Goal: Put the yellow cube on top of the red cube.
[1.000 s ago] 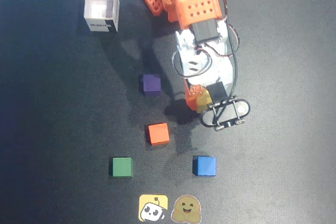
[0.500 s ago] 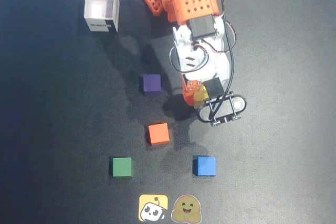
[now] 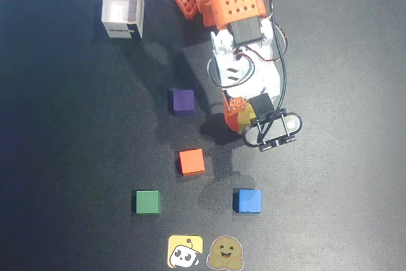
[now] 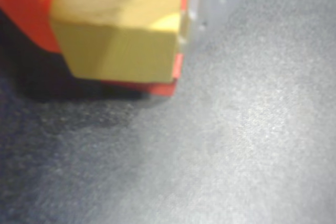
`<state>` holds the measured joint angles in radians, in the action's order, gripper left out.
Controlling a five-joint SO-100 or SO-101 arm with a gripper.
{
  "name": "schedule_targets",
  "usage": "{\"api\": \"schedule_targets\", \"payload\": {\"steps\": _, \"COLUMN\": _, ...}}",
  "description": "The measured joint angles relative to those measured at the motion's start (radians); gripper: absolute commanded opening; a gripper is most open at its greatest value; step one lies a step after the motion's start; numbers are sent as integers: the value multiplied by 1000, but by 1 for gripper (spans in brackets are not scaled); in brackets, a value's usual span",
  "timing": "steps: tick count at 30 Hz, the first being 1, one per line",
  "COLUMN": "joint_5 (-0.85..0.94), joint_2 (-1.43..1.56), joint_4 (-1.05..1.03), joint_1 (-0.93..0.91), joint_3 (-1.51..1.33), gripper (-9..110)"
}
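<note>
The arm [image 3: 238, 42] reaches from the far edge of the counter [image 3: 349, 157] toward its middle, and the tool [image 3: 244, 117] there is clamped on the yellow cube [image 3: 246, 117]. Just beside it, the purple cube [image 3: 183, 101] narrows the passage toward the left edge. Nearer the front edge, the orange cube [image 3: 191, 161], green cube [image 3: 147, 202] and blue cube [image 3: 247, 200] stand apart with gaps between. The white box [image 3: 122, 11] blocks the far-left corner. The whole right side lies open.

Seen from overhead, the arm [image 3: 238, 42] reaches from twelve o'clock toward five o'clock, its gripper [image 3: 240, 117] clamped on the yellow cube [image 3: 247, 116], low over the mat.
</note>
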<state>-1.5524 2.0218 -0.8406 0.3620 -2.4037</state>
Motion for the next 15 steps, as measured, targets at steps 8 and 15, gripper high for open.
{"api": "schedule_targets", "payload": {"steps": 8, "joint_5": -6, "joint_2": 0, "joint_4": 31, "joint_1": 6, "joint_3": -18, "gripper": 6}}
{"api": "schedule_targets", "payload": {"steps": 15, "joint_5": 0, "joint_2": 0, "joint_4": 37, "joint_1": 12, "joint_3": -18, "gripper": 14}}
